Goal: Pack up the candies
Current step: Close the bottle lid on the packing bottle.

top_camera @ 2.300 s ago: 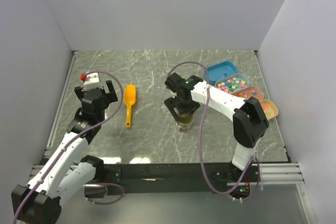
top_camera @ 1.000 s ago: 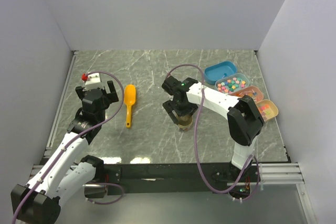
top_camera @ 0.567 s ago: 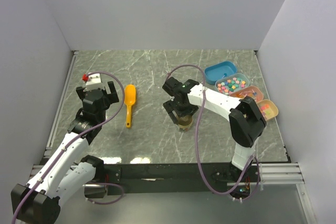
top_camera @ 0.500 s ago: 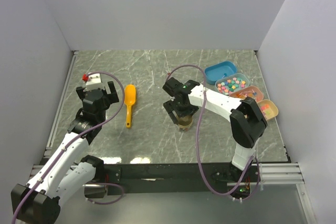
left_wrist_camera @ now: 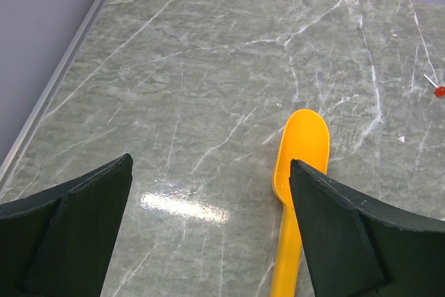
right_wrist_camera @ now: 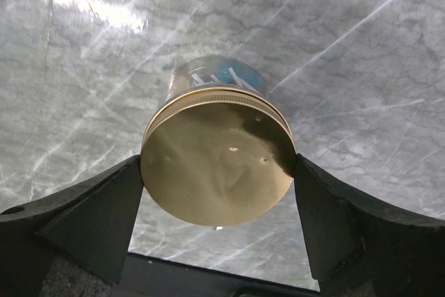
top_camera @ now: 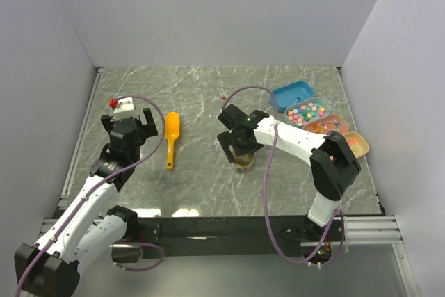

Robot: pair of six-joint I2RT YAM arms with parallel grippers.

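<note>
The right gripper point(right_wrist_camera: 219, 172) clamps the gold lid point(right_wrist_camera: 217, 161) of the glass jar point(right_wrist_camera: 198, 78), probably to screw it tight over the candies point(right_wrist_camera: 228, 73) inside. Left of the jar, the left gripper point(left_wrist_camera: 208, 196) hangs wide open and empty.

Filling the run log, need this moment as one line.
right jaws: shut on gold lid | jar: upright on table, blue candies inside | left jaws: open, empty | yellow scoop: on table

Glossy grey-green marble-look desk point(left_wrist_camera: 208, 67); shiny orange plastic scoop point(left_wrist_camera: 300, 161); clear glass jar point(right_wrist_camera: 208, 78) with a satin gold metal lid point(right_wrist_camera: 208, 151); matt black plastic fingers point(right_wrist_camera: 83, 220) on the right claw point(right_wrist_camera: 218, 166)
</note>
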